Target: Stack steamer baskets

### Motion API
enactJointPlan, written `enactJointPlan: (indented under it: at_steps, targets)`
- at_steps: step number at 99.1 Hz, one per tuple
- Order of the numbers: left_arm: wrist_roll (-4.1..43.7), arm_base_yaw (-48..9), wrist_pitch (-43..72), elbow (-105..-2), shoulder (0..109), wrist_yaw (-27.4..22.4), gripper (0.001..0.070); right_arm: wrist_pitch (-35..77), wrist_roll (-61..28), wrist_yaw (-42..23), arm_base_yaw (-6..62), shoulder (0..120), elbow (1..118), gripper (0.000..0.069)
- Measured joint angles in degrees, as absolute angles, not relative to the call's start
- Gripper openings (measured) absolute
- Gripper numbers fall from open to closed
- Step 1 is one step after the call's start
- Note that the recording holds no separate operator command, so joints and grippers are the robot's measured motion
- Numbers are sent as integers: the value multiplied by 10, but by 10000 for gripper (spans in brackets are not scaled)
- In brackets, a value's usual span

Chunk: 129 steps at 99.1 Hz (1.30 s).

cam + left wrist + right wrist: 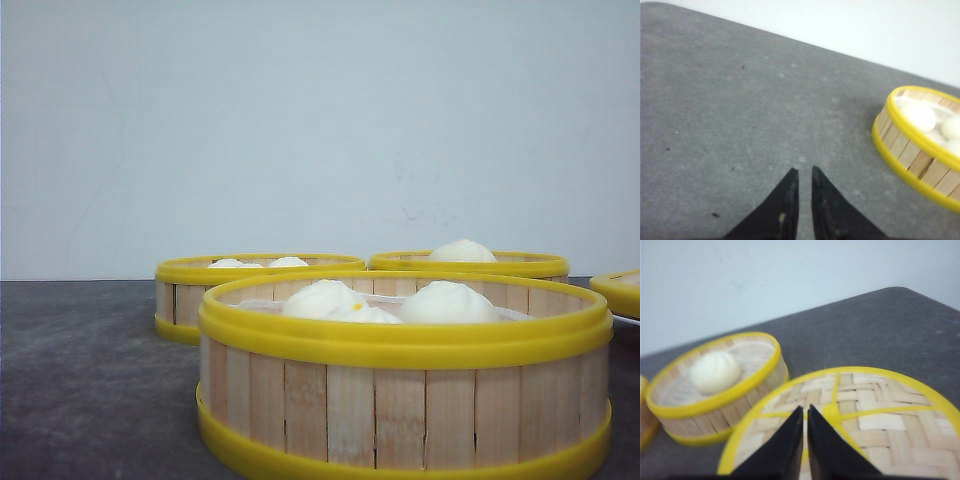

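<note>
Near basket (405, 400): on grey counter (90, 380), front centre, three white buns (445, 300) inside. Left basket (255, 280): farther back, left of centre, bun tops showing above rim. Right basket (470, 263): far right of centre, one bun (462, 250) inside. All three standing apart on the counter, none stacked. Yellow-rimmed woven lid (620, 290): at right edge, partly cut off.

Left pincer (805, 172): clenched, black fingertips (790, 182) nearly touching, narrow slit between, grasping nothing; above bare counter, a basket with buns (920, 140) well off to one side.

Right pincer (805, 412): clenched, tips nearly together, empty; directly over the lid (880, 410), near its yellow centre cross; contact with the lid not discernible. One-bun basket (715, 385) just beside the lid.
</note>
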<state>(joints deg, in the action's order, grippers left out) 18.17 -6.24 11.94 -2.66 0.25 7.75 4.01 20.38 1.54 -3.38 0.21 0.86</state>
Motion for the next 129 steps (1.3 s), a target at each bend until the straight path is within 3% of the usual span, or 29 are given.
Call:
enactJointPlan:
  at_steps: [15, 30, 54, 60, 70, 78, 97, 129]
  targets:
    - [211, -62, 119, -40, 7, 80, 18, 74, 260, 6, -34, 6, 23, 9]
    - [221, -62, 115, -123, 51, 83, 18, 95, 278, -20, -34, 55, 108, 9]
    - [188, -62, 111, -280, 216, 85, 21, 138, 189, -17, -34, 231, 316, 14]
    - [183, -62, 112, -312, 258, 75, 65, 167, 160, -11, -33, 276, 365, 86]
    - [171, -62, 111, -353, 327, 51, 267, 180, 141, -1, -29, 325, 411, 304]
    - [165, -63, 113, -375, 378, 27, 355, 183, 137, 6, -25, 342, 419, 380]
    - [159, -72, 118, -425, 510, -39, 386, 190, 137, 17, -16, 350, 419, 410]
    - [159, -119, 221, -622, 765, -47, 386, 190, 138, 17, -7, 350, 419, 411]
